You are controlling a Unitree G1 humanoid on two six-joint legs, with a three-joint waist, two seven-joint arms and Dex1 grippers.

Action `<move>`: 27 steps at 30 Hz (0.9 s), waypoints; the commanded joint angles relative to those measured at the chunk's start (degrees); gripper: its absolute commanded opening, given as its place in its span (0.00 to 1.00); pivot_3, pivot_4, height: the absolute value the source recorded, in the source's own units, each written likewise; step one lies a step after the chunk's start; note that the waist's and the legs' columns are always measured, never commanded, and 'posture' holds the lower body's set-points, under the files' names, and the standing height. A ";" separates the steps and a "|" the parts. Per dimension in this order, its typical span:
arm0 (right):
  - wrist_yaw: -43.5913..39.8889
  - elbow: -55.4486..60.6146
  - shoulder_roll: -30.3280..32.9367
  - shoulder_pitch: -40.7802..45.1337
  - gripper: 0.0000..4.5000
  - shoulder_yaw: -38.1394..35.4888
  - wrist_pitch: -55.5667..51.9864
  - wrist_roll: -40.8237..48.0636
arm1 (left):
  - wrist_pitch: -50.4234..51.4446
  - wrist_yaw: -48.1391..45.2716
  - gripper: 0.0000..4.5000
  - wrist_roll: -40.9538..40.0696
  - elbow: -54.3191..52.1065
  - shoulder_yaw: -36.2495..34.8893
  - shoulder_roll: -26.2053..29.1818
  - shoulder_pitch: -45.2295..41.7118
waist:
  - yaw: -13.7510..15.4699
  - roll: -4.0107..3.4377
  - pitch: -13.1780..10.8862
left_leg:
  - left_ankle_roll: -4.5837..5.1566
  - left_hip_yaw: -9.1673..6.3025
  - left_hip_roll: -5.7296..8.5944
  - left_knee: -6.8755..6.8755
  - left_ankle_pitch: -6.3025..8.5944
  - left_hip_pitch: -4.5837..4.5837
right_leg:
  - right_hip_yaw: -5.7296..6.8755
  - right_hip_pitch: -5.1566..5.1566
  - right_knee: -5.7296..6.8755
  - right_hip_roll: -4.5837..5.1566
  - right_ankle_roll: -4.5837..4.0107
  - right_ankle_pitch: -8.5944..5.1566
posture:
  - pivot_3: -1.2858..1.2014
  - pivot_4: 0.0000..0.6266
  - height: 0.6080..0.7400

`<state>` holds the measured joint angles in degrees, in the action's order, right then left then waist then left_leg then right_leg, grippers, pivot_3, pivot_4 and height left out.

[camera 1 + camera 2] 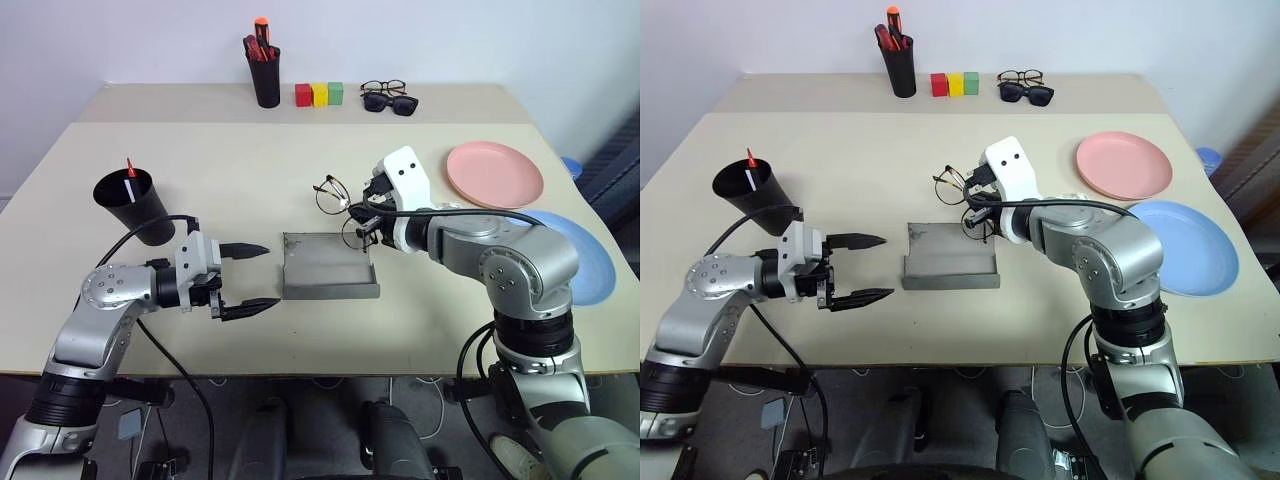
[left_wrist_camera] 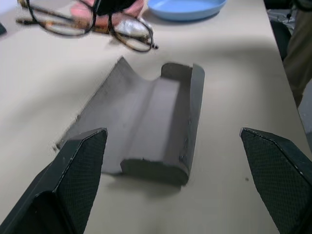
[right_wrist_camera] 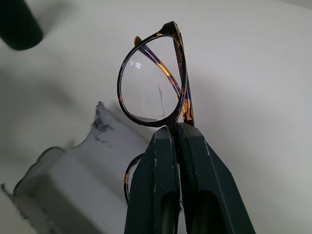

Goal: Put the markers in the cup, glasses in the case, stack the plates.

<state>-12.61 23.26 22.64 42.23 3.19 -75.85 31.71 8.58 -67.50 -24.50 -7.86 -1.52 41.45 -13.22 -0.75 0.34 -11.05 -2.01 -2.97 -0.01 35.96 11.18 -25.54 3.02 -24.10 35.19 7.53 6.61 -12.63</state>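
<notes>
My right gripper (image 1: 362, 216) is shut on the bridge of the glasses (image 1: 333, 194), thin dark-rimmed with clear round lenses, and holds them in the air over the far right corner of the case (image 1: 328, 266). The right wrist view shows its fingers (image 3: 161, 161) pinching the glasses (image 3: 151, 83). The grey case lies open at mid-table. Left of it my left gripper (image 1: 268, 276) is open, pointing at the case (image 2: 146, 117). At the left stands the black cup (image 1: 132, 208), with a red-tipped marker (image 1: 128, 165) and a white one sticking out. At the right lie the pink plate (image 1: 495, 173) and the blue plate (image 1: 590, 262), side by side.
At the back edge stand a black pen holder (image 1: 265, 78) with red and orange markers, red, yellow and green blocks (image 1: 319, 94), and black sunglasses with other spectacles (image 1: 388, 96). Bare tabletop lies between the cup and the case and in front of the case.
</notes>
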 commanded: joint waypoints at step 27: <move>-12.11 2.98 5.26 -4.33 0.01 11.65 9.99 -4.30 | 0.50 0.81 1.00 -1.21 -4.49 -2.96 1.46 1.80 | -0.03 0.00 0.00 | -0.01 0.01 -0.01 0.02 0.00 0.00 | 0.00 -0.02 0.00 0.00 0.00 0.00 | 0.52 0.24 1.00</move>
<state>-23.51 26.11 26.94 37.57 14.51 -68.02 28.38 9.37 -66.93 -24.50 -9.97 -3.04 42.30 -11.54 -0.78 0.34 -11.06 -2.02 -2.95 -0.02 35.99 11.18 -25.54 3.02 -24.12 35.19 7.53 6.61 -12.63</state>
